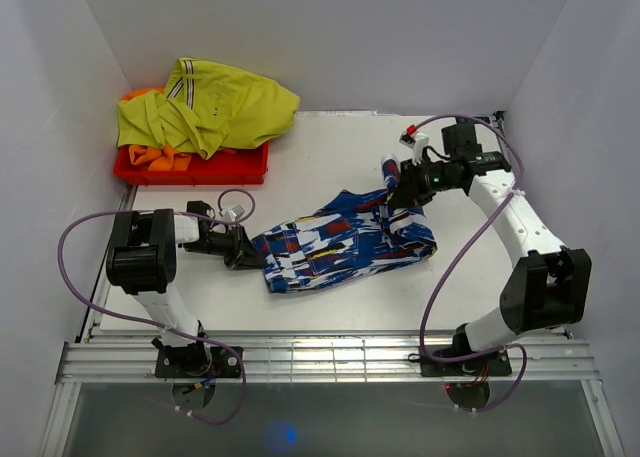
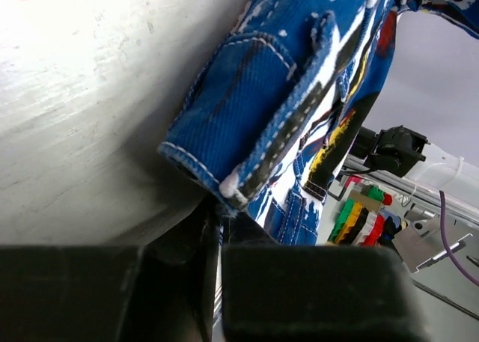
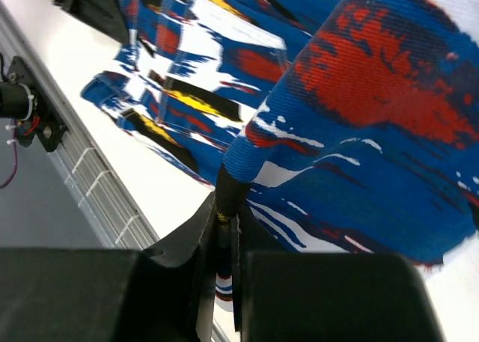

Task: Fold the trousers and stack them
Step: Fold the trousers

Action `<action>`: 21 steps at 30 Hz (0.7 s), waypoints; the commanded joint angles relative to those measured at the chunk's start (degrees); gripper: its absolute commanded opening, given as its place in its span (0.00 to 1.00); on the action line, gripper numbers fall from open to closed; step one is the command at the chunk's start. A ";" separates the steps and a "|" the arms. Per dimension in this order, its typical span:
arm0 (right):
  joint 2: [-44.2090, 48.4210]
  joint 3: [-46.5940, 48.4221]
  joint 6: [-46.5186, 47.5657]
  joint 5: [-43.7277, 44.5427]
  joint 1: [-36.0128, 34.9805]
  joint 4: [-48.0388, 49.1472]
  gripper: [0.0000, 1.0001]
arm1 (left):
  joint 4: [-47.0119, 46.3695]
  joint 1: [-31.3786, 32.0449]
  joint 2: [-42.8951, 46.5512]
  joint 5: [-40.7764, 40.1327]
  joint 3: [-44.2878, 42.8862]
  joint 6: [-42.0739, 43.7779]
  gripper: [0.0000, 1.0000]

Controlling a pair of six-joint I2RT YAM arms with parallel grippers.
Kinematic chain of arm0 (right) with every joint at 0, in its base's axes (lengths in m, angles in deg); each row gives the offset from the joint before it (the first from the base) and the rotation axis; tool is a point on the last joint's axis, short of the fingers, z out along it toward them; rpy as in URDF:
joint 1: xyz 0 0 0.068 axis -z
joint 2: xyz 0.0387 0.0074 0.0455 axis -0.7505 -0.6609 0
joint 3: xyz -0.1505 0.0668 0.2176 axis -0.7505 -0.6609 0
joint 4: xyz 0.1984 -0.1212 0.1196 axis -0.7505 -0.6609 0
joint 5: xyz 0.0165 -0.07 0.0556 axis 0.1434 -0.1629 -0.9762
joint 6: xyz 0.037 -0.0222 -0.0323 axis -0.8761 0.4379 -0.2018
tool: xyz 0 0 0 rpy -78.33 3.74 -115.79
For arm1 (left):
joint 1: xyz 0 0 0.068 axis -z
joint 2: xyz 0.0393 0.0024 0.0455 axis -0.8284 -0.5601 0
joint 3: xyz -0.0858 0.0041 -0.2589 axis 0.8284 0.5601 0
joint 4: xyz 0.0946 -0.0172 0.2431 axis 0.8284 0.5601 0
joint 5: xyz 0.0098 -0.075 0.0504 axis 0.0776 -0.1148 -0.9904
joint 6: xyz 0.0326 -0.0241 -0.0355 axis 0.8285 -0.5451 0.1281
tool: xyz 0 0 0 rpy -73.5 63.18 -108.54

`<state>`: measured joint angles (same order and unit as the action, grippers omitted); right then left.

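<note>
The trousers [image 1: 340, 242], royal blue with white, red, black and yellow blotches, lie folded in a band across the middle of the table. My left gripper [image 1: 250, 255] is shut on their left end, the waistband corner [image 2: 228, 185], low on the table. My right gripper [image 1: 398, 192] is shut on a fold at their right end [image 3: 228, 188] and holds it raised above the table. The cloth fills most of the right wrist view [image 3: 359, 117].
A red bin [image 1: 190, 165] stands at the back left with a yellow-green striped garment [image 1: 210, 107] and an orange garment [image 1: 155, 157] piled on it. White walls close the sides. A metal rail [image 1: 330, 362] runs along the near edge.
</note>
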<state>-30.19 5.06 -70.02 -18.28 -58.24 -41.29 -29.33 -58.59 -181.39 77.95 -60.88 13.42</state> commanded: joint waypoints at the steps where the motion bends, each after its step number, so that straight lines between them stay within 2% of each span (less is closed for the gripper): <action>1: 0.27 0.67 -2.61 -3.45 -4.53 6.63 0.08 | -3.97 0.28 0.67 -2.90 1.50 -0.89 0.13; 2: -0.17 0.76 -2.78 -3.54 -5.59 7.07 0.08 | -3.97 0.28 0.76 -2.73 1.32 -0.98 0.06; 4: -1.66 0.50 -3.84 -3.19 -8.92 7.86 0.08 | -3.97 0.28 0.59 -3.08 0.89 -1.42 0.00; 15: -9.49 -0.56 -11.04 0.06 -24.84 18.06 0.08 | -3.18 0.28 -1.52 -5.45 -0.88 -1.07 0.00; 21: -15.54 2.16 -15.79 1.12 -31.43 19.38 0.08 | -3.18 0.28 -1.78 -5.71 -1.23 -1.16 0.00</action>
<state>-43.37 4.30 -81.95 -15.83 -86.70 -25.68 -30.16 -58.55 -182.29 77.86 -61.01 10.90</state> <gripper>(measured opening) 0.114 0.020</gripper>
